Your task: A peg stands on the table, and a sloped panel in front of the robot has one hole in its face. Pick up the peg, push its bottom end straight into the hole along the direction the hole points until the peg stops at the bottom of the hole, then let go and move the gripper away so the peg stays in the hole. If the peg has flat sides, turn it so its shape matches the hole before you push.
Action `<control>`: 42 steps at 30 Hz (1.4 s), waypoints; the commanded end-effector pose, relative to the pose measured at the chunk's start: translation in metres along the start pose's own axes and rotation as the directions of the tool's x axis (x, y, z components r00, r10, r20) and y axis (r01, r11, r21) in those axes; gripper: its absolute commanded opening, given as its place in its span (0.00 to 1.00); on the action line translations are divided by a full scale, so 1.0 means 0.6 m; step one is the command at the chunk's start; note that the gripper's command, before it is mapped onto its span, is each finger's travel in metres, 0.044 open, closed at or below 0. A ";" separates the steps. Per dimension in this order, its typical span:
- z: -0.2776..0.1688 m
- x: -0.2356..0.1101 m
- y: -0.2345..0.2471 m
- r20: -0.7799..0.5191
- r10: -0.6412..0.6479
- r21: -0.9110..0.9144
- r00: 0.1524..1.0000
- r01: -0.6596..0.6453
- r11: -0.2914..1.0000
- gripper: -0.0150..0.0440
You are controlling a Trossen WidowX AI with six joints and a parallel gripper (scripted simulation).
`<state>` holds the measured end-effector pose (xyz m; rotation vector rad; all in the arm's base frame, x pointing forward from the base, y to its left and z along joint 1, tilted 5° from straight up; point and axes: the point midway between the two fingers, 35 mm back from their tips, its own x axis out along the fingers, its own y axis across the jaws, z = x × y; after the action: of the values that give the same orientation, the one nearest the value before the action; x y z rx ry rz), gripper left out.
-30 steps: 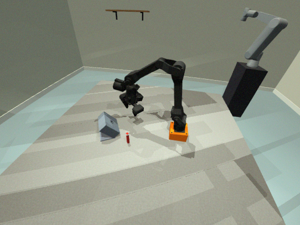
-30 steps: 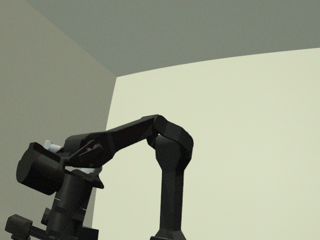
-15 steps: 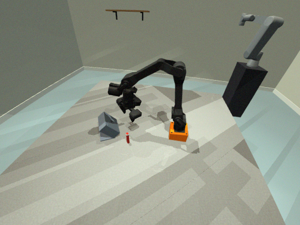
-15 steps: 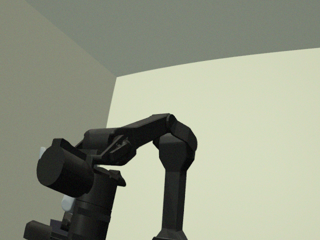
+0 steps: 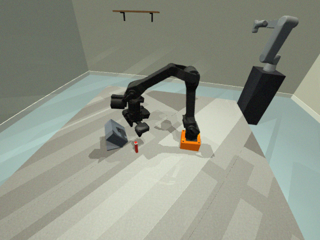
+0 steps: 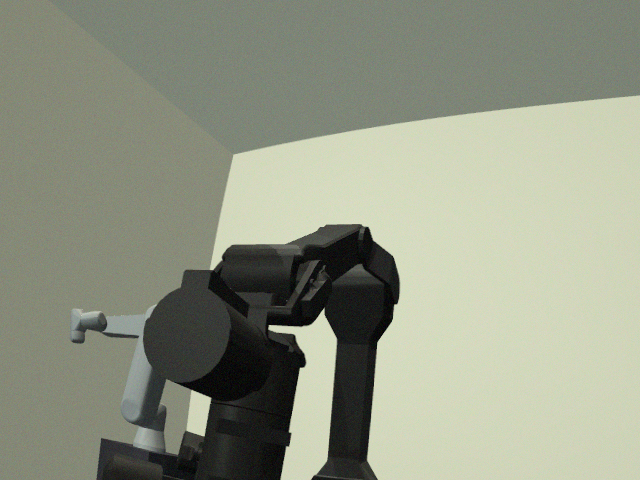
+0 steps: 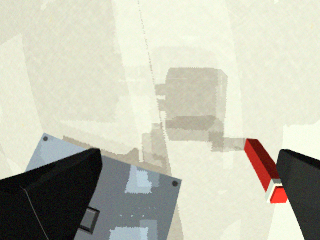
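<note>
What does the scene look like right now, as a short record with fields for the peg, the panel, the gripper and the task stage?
peg: red peg, upright on the table, untouched
panel: grey sloped panel beside the peg, one small square hole in its face, nothing in it
gripper: gripper open, holding nothing, above the table between panel and peg
wrist view: peg lies next to one finger, not between the two
task stage: peg not yet grasped

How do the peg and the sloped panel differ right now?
The peg is red, slim and stands upright; the sloped panel is grey-blue, much bulkier and wedge-shaped with a tilted face. The peg is solid with a pale top end; the panel has a small dark hole in its face. Both rest on the table, close together but apart, and the open gripper above them touches neither.
</note>
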<state>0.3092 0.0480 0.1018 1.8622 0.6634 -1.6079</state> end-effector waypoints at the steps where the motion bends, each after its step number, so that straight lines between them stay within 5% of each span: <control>1: -0.016 -0.006 -0.018 -0.007 -0.012 0.018 1.000 0.012 1.000 1.00; 16: -0.057 -0.020 -0.098 0.003 -0.050 0.079 0.999 0.050 0.996 1.00; 42: -0.059 0.041 -0.101 0.003 -0.051 0.080 0.999 0.050 0.996 1.00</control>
<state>0.2983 0.1161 0.0835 1.9236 0.6542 -1.6723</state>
